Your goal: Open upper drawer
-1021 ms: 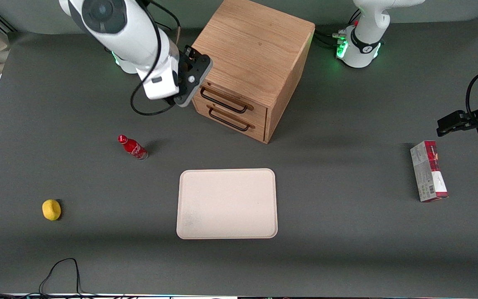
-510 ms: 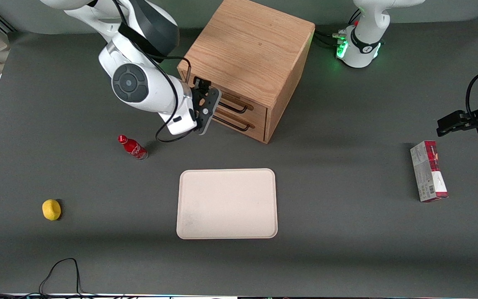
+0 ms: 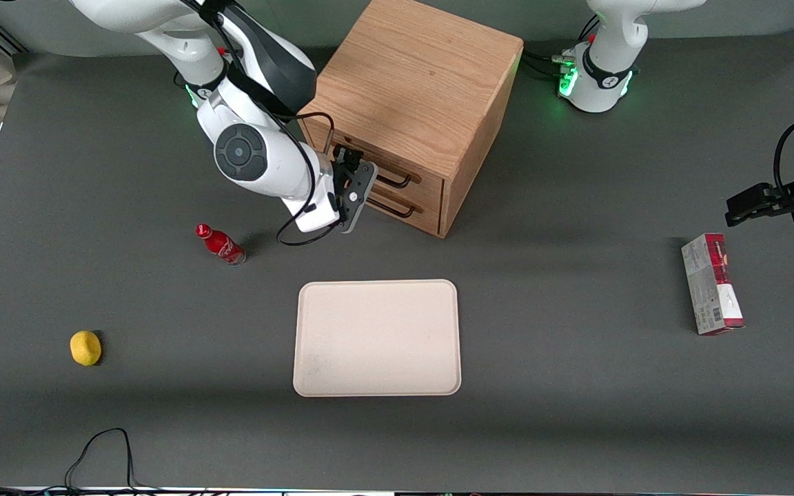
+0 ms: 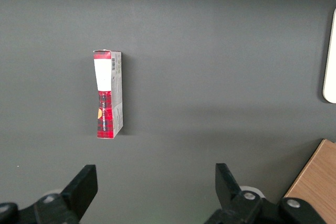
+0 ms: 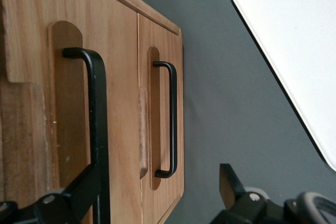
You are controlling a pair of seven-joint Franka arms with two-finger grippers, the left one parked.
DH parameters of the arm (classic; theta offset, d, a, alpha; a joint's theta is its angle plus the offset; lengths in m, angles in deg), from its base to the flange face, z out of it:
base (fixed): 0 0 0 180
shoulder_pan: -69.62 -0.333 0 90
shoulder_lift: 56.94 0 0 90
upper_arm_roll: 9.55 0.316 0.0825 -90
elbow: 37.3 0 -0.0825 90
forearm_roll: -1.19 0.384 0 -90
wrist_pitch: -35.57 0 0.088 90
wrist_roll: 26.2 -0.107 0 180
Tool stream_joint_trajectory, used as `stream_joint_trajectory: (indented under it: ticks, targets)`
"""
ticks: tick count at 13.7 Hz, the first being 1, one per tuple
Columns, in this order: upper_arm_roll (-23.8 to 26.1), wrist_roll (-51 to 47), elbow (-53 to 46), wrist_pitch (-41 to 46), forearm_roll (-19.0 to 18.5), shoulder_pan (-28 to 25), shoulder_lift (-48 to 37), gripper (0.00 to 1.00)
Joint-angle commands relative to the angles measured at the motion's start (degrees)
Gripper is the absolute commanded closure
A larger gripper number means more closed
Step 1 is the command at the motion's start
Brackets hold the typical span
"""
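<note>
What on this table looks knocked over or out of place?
Not the red soda bottle: it stands upright, toward the working arm's end. The gripper is in front of the cabinet's drawers, open.

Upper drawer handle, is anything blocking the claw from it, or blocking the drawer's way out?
Nothing visible blocks either. The claw is open right in front of the oak cabinet's upper drawer, at its thin black bar handle. The grey table in front of it is bare up to the cream tray.

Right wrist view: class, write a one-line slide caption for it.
Open gripper in front of the cabinet, one finger at the upper drawer's black handle; both drawers shut.
</note>
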State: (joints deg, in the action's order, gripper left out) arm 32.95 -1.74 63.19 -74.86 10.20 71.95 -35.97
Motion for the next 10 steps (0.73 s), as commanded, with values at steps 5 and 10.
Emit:
stream_joint_trajectory:
  ticks: [5,10]
  targets:
    - [0.56,1.3,0.85,-0.4,1.36,-0.49,-0.93,0.0]
    - [0.91,1.82,0.85,-0.57,0.75,-0.49,-0.32,0.0]
